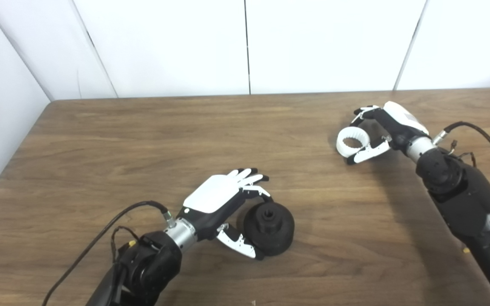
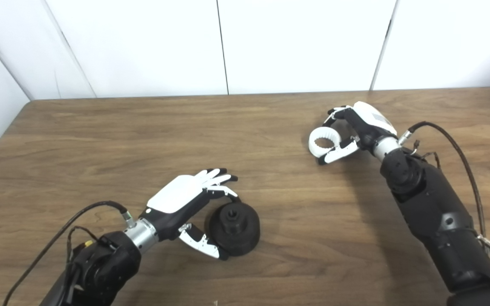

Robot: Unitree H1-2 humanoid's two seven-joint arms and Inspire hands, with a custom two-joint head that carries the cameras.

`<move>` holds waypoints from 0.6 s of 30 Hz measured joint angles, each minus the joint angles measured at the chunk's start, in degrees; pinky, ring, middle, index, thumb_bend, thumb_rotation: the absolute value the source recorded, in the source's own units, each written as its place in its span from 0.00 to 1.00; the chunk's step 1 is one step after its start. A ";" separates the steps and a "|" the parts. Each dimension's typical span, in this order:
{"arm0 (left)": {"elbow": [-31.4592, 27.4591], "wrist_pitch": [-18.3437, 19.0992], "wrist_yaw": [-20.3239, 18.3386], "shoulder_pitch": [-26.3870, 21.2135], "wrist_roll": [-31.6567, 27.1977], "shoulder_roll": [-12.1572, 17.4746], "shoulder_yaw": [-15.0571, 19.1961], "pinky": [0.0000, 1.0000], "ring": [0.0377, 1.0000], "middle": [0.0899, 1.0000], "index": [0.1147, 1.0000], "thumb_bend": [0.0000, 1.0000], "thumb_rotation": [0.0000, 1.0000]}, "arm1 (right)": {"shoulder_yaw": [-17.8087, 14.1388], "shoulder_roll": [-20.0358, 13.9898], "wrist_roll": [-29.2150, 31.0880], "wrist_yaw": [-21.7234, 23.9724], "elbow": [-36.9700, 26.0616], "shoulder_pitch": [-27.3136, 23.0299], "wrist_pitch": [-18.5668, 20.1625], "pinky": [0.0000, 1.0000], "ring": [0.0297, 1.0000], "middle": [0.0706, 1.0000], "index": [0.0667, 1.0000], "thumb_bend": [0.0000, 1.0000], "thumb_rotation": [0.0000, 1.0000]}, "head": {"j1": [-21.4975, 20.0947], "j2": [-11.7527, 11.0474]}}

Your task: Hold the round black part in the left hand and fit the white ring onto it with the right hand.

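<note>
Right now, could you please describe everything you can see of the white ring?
The white ring is a short, wide band, plastic-looking, with fine ribs or teeth round its inner wall. The right robot hand pinches it between thumb and fingers at the table's far right, opening tilted upward. It is far from the round black part.

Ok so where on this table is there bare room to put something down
Bare wood runs along the back of the table by the white wall, over the far left corner, and across the middle between the two hands. It is crowded near the front, where the left robot hand wraps the black part, and at right around the right robot hand and white ring.
</note>
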 measured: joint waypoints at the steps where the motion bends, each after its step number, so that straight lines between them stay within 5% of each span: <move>1: 0.00 0.00 0.00 0.00 0.00 0.00 0.00 1.00 1.00 0.94 0.58 0.84 0.34 | 0.00 0.00 -0.01 0.00 0.00 0.00 0.00 0.91 0.96 0.86 0.45 0.52 0.15 | 0.00 0.00; 18: 0.00 0.03 0.02 0.00 0.18 -0.12 -0.03 1.00 1.00 0.94 0.58 0.84 0.34 | -0.20 -0.28 -0.05 0.58 -2.66 0.77 0.20 0.91 0.96 0.86 0.45 0.52 0.15 | -0.09 -0.09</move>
